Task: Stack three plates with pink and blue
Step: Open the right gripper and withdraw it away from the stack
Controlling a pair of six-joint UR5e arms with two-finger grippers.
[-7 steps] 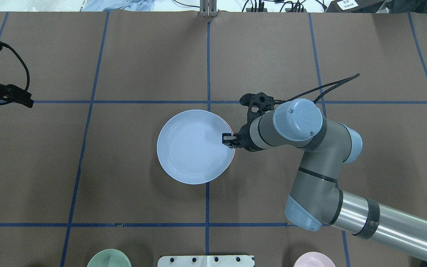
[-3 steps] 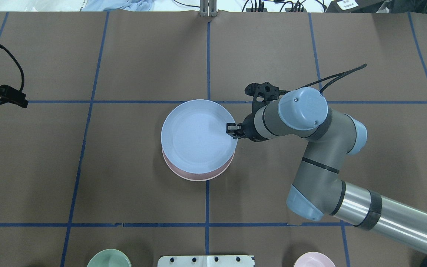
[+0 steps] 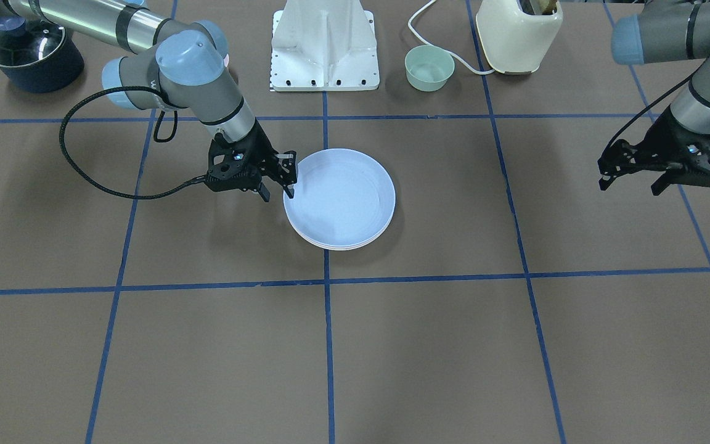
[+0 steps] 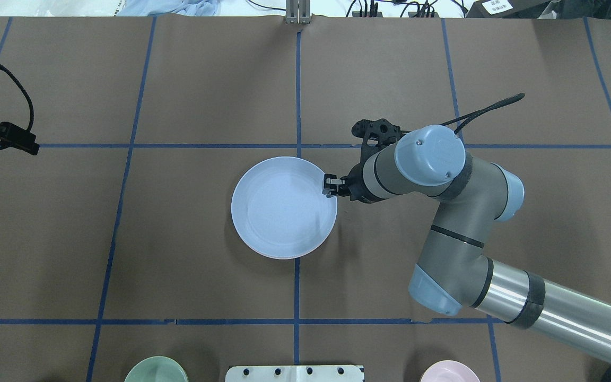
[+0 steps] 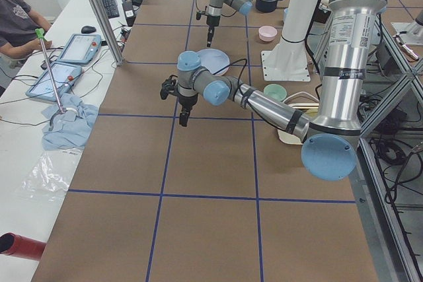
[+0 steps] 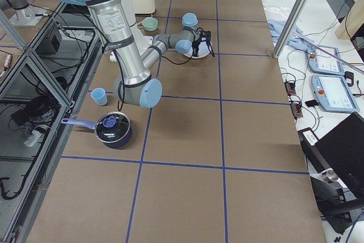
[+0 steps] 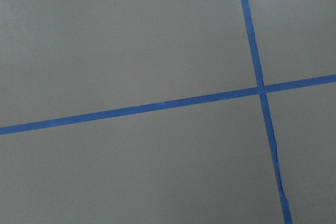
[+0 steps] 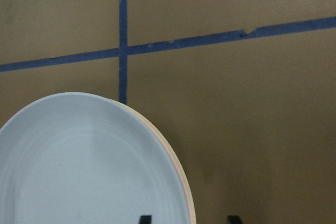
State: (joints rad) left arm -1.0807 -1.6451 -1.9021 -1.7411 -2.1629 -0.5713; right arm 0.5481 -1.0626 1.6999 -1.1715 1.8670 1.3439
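The light blue plate (image 4: 283,207) lies on top of a stack at the table's middle; it also shows in the front view (image 3: 342,194) and the right wrist view (image 8: 79,166). A thin edge of the pale pink plate (image 8: 180,174) peeks out just under it. I cannot pick out the cream-white plate. My right gripper (image 4: 331,185) (image 3: 276,190) is at the stack's rim on the robot's right. Its fingers are apart, one on each side of the rim. My left gripper (image 3: 629,184) (image 4: 24,142) hangs open and empty far to the robot's left.
A mint-green bowl (image 3: 429,68), a cream toaster (image 3: 518,31) and the white robot base (image 3: 325,46) stand on the robot's side. A small pink bowl (image 4: 450,372), a dark lidded pot (image 3: 31,52) and a light blue cup (image 6: 98,96) stand on the robot's right.
The blue plate was held up and offset, showing the pink plate below. It has come down and now lies centred on the stack. The right gripper's fingers have parted.
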